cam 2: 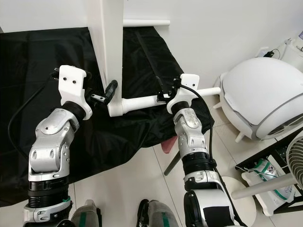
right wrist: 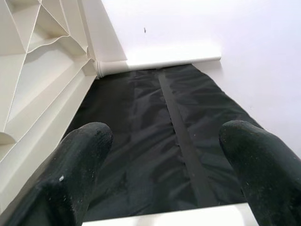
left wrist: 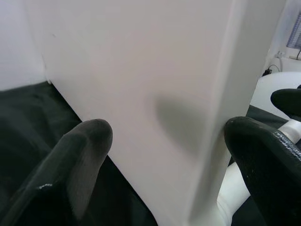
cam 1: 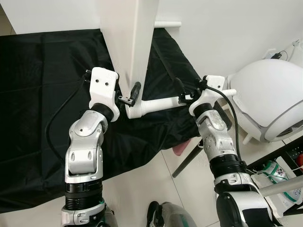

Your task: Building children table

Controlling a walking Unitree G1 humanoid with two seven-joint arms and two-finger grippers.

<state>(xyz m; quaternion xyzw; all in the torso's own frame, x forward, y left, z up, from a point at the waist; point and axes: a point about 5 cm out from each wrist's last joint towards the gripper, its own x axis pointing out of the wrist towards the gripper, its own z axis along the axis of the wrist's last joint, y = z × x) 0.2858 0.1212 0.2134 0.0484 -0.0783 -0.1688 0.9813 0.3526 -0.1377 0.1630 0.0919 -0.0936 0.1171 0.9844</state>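
Left eye view: a white tabletop point(cam 1: 131, 42) stands on its edge on a black sheet point(cam 1: 38, 94) spread over a table. The left gripper point(cam 1: 129, 97) sits at the panel's lower edge, jaws released, one finger on either side of the edge. A white table leg point(cam 1: 161, 105) runs sideways from the panel's lower corner toward the right gripper point(cam 1: 182, 94), whose fingers lie at the leg; from here I cannot tell if they clamp it. A rounded white appliance point(cam 1: 272, 97) stands to the right on pale floor tiles point(cam 1: 142, 189).

Right eye view: same scene. A second white leg point(cam 2: 144, 22) juts from the panel's far side, close to the white wall.

Left wrist view: the panel's flat white face lies between the two black fingers point(left wrist: 77, 155), which stand apart, the panel's edge close to the other finger.

Right wrist view: the two fingers point(right wrist: 70, 174) are spread wide over the black sheet. The leg's white surface crosses at the frame's near edge between them. The tabletop's ribbed underside point(right wrist: 33, 70) rises to one side, the second leg lying across the sheet's far end.
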